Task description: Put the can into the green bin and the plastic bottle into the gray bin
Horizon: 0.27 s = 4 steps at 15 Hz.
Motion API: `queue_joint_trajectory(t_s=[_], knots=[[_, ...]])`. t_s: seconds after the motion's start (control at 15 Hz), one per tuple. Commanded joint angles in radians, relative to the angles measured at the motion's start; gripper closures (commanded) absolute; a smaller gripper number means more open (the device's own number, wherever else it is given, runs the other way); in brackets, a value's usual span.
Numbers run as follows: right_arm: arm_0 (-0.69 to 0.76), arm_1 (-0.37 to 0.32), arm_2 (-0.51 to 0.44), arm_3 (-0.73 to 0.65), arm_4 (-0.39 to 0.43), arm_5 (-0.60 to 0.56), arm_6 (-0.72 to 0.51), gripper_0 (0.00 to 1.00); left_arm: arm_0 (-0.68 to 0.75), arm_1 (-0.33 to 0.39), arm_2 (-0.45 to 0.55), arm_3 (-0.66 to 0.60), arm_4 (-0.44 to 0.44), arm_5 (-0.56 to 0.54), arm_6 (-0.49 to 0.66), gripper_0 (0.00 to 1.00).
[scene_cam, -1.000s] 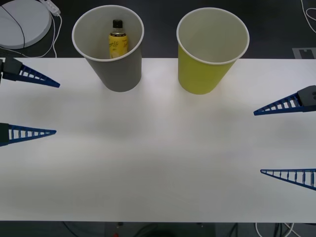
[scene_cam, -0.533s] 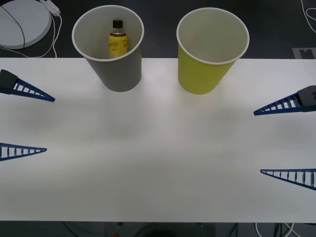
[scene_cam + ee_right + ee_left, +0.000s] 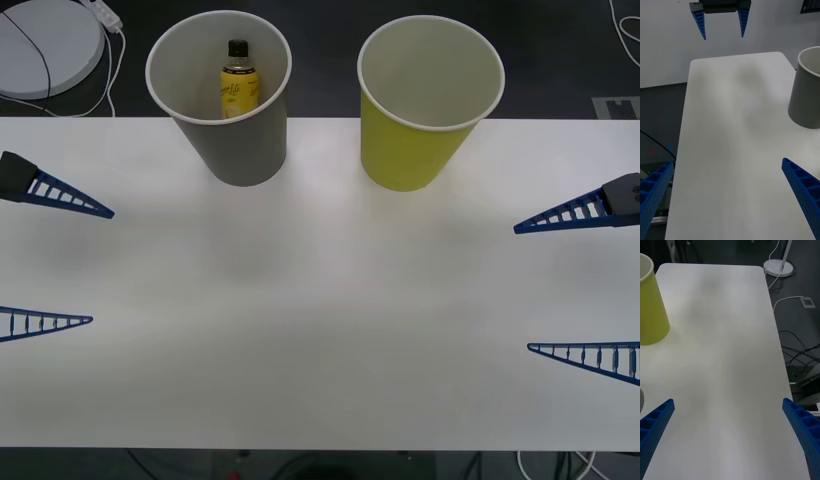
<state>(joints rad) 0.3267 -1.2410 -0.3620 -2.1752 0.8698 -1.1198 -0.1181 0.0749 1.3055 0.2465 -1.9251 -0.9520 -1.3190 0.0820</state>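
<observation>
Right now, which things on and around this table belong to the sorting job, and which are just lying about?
Job things:
tall gray paper cup
small yellow-labelled plastic bottle, inside it
tall yellow-green paper cup
open left gripper
open right gripper

Lying about:
round white lamp base
white cables

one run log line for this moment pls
plastic bottle: inside gray bin | green bin: no can visible | left end effector: open, table's left edge | right end effector: open, right edge

Bench (image 3: 320, 330): white, rounded corners, top bare across its middle.
Round white base (image 3: 45, 45): on the dark floor beyond the bench's far left corner, a black cable across it.
White cables (image 3: 784, 300): trailing on the floor beside the bench.
</observation>
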Motion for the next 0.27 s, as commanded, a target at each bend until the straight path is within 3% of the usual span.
queue_joint_trajectory(t_s=[0.07,0.27], knots=[[0.000,0.000,0.000,0.000,0.000,0.000,0.000,0.00,0.000,-0.002,0.001,0.000,-0.001,0.006,0.007,0.00],[0.000,0.000,0.000,0.000,0.000,0.000,0.000,0.00,0.000,-0.003,0.001,0.000,-0.001,0.009,0.007,0.00]])
